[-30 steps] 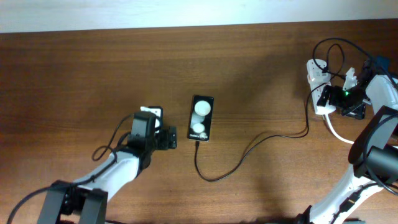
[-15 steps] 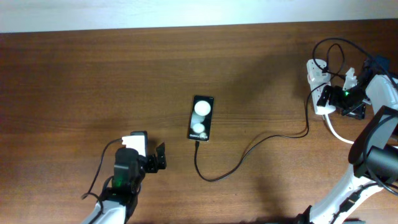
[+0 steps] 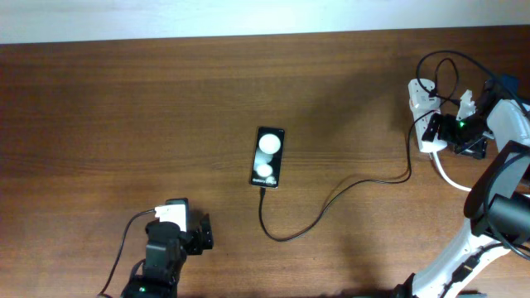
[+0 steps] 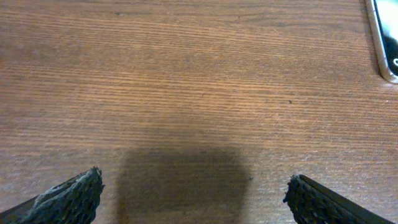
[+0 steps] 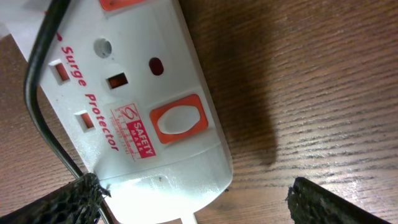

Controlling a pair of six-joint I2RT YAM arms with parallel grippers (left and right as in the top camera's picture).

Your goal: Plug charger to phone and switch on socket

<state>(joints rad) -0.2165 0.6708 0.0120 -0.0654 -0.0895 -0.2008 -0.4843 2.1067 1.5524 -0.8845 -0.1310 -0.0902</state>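
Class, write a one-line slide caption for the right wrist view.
Open right hand above the end of the white socket, its orange-rimmed switch just ahead.

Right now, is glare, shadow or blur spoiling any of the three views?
Overhead: sharp, evenly lit; two white blobs, possibly glare, on the phone. Left wrist: crisp wood grain, a soft dark shadow on the table between the left end effector's fingers. Right wrist: lettering legible, but the power strip's near end is washed out.

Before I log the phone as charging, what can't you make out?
Overhead: whether thin black cable is seated in black slab phone, too small.
Right wrist: white plastic power strip cut by frame edges; orange-framed white switch position unclear.
Left wrist: phone mostly off right edge.
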